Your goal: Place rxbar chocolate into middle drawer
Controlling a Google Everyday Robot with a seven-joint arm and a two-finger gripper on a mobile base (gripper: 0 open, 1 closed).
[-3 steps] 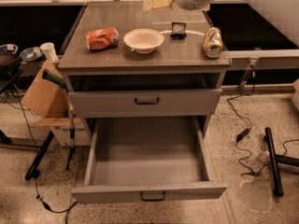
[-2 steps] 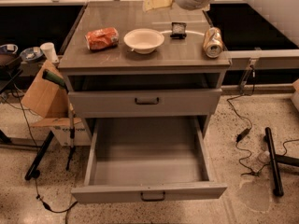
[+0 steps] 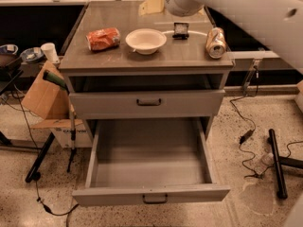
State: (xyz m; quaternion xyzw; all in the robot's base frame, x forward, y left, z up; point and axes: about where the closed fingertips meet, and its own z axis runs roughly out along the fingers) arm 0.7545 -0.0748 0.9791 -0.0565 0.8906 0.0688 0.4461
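Note:
The rxbar chocolate [image 3: 181, 30] is a small black bar lying on the cabinet top, behind and right of the white bowl [image 3: 146, 40]. The middle drawer [image 3: 150, 195] is pulled out wide below, its long grey tray bare inside. My white arm comes in from the top right. Its rounded end and the pale gripper [image 3: 152, 4] hang over the back of the cabinet top, just behind and left of the bar and apart from it. Nothing shows in the gripper.
An orange-red crushed can [image 3: 103, 38] lies left of the bowl and a tan can [image 3: 216, 42] lies at the right edge. A taller closed grey drawer front [image 3: 147, 103] sits above the open drawer. A cardboard box [image 3: 43, 94], stand legs and cables lie on the floor at both sides.
The arm's end and the gripper have shifted slightly left and down toward the cabinet top. The bar, bowl, cans and drawer have not moved.

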